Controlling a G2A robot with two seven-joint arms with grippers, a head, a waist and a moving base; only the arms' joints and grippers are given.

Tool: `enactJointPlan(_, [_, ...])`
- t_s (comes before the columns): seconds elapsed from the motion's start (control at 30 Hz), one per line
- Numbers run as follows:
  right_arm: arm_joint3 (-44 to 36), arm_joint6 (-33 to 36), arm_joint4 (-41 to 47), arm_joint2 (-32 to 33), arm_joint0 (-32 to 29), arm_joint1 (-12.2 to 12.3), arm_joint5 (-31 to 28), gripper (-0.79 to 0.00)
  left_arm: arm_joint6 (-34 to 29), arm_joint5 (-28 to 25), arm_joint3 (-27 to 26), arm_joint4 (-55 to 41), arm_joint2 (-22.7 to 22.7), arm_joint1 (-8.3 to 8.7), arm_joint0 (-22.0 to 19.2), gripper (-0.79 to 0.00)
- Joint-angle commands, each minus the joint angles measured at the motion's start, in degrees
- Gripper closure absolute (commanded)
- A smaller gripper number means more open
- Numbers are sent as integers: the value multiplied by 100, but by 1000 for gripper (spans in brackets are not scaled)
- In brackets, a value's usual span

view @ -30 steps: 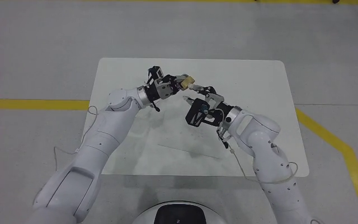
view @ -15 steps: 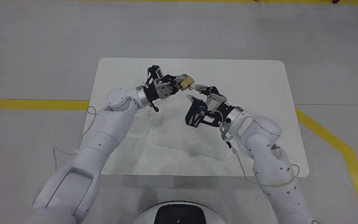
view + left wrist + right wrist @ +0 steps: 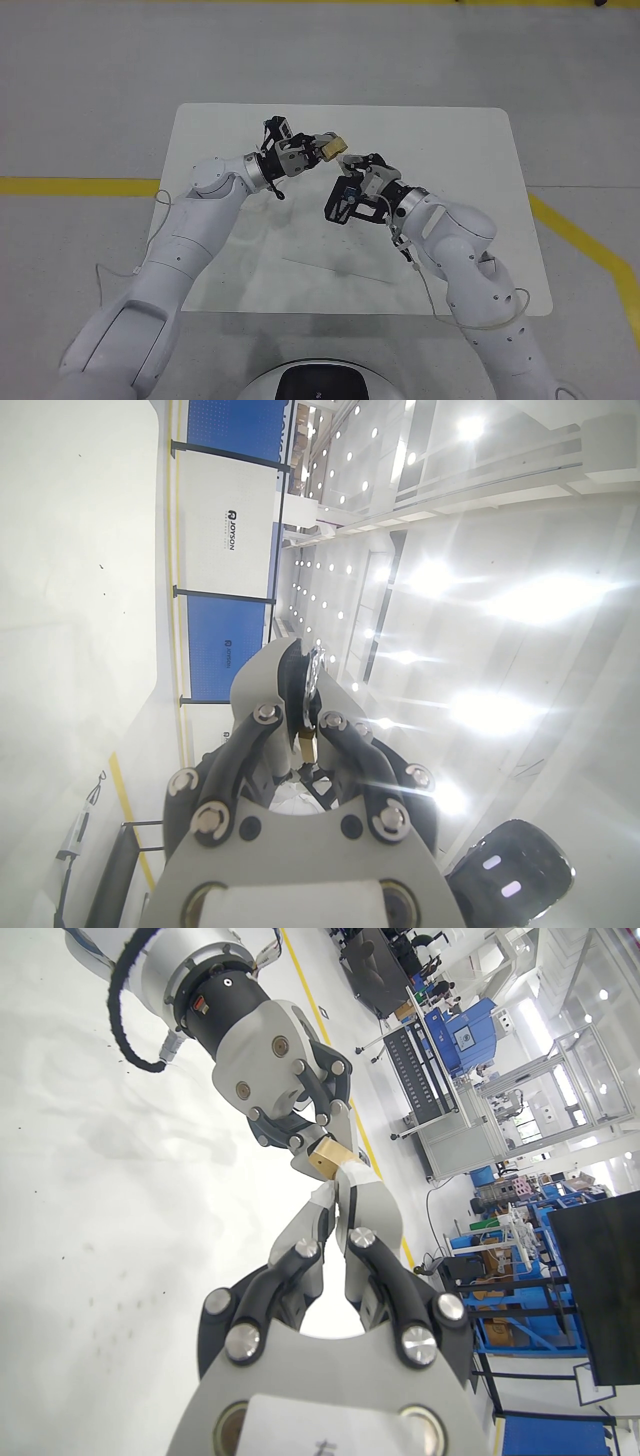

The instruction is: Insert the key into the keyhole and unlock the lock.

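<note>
A small brass lock (image 3: 334,147) is held above the white table (image 3: 460,140) by my left gripper (image 3: 322,148), which is shut on it. The left wrist view shows a brass corner of the lock (image 3: 308,748) and its shiny shackle (image 3: 313,670) between the pads. My right gripper (image 3: 334,1198) is shut, its taped tips meeting the lock (image 3: 327,1158) at its lower face. The key is hidden between the right pads. From above, the right gripper (image 3: 352,166) sits just below and to the right of the lock.
A yellow floor line (image 3: 70,186) runs past the table on both sides. In the right wrist view, blue machines and racks (image 3: 450,1058) stand far off in the room. Bare tabletop (image 3: 300,250) lies under both arms.
The right wrist has turned and shifted a little to the left, bringing its fingertips closer to the lock. The left arm and the lock have stayed where they were.
</note>
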Motion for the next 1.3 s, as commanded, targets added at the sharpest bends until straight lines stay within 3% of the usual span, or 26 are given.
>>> enactJointPlan(0.0, [15,-9,36,1,-6,1,16,0,2,4,-5,19,-3,-1,-7,0])
enactJointPlan(0.37, [864,-739,1983,370,-124,-45,289,0,9,-80,-3,75,-19,-17,-14,0])
enactJointPlan(0.67, [1140,-1070,2793,596,-290,-30,368,0,-47,-206,6,228,-53,-2,5,0])
enactJointPlan(0.87, [1058,-1207,2658,677,-364,8,386,0,-11,-244,44,226,-135,12,-14,0])
enactJointPlan(0.9, [980,-1205,2478,685,-373,24,372,-209,-7,-252,44,232,-147,15,-16,0])
enactJointPlan(0.97, [782,-1215,2102,669,-400,51,344,-329,7,-253,41,230,-163,17,-16,0])
enactJointPlan(1.27, [168,-1000,945,314,-433,94,485,-314,94,-247,37,252,-105,-23,-22,0])
